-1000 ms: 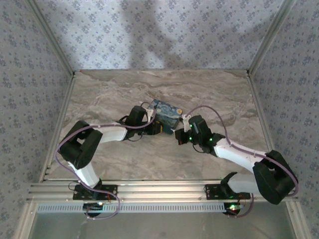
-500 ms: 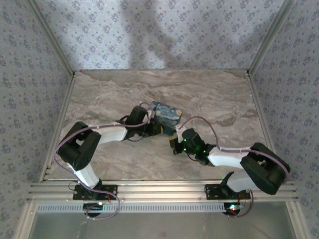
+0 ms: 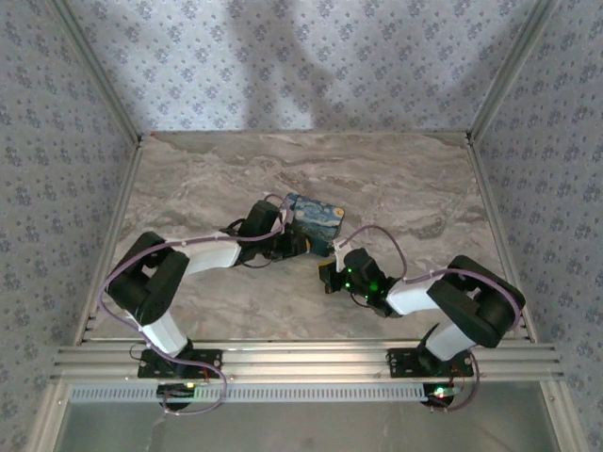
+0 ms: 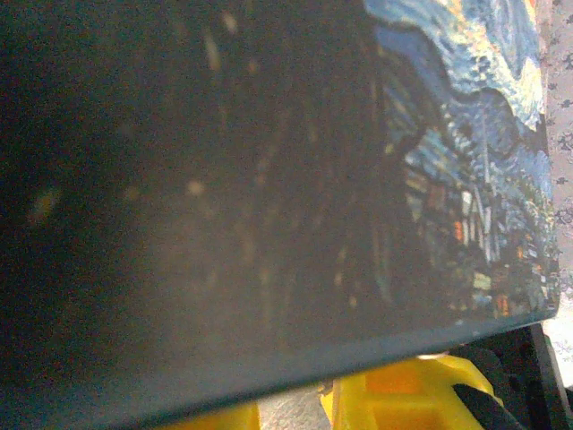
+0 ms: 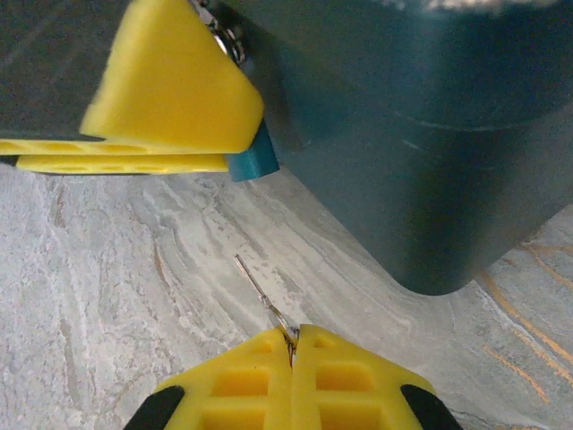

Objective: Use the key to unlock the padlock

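Beside the painted box [image 5: 403, 134], my left hand [image 4: 300, 408] pinches the small blue padlock [image 5: 254, 158]. My right hand [image 5: 292, 349], closed tight on the key [image 5: 260, 287], aims it nearby, not touching. Next, I judge: align and insert.

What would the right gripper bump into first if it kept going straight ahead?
Probably the padlock, the small blue bit pinched in the left gripper's fingers, beside the box. The key held in the right gripper would get there first. Depth is hard to judge.
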{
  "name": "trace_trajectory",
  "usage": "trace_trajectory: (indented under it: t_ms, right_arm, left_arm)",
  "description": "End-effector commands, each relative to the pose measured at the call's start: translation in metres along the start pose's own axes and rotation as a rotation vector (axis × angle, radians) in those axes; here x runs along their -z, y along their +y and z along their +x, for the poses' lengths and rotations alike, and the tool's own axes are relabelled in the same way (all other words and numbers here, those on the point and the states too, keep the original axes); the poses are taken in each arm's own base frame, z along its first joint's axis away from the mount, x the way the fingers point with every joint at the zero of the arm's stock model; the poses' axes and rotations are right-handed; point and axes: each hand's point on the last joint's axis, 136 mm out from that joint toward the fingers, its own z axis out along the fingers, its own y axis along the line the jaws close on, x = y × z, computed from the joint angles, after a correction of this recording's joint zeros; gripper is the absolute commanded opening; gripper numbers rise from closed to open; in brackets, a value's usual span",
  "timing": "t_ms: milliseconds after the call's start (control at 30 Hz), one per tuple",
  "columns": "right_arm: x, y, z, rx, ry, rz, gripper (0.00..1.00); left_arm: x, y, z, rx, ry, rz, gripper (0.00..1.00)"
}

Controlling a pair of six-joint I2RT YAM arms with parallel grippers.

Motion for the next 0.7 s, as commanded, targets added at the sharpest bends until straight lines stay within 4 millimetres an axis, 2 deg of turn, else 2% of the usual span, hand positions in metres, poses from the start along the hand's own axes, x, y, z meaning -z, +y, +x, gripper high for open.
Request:
trace_trajectory:
  t_ms: [0, 667]
  right_arm:
    - [-0.0019, -0.0032, -0.0078, -0.057, -0.053, -0.005, 0.00]
    - [-0.0112, -0.0101, -0.0112, -0.171, -0.091, 0.004, 0.00]
  left_arm:
    - [0.0098, -0.0287, -0.0128, -0.023, -0.043, 0.070, 0.19]
    - [0.0024, -0.0331, -0.0095, 0.002, -0.042, 0.080, 0.19]
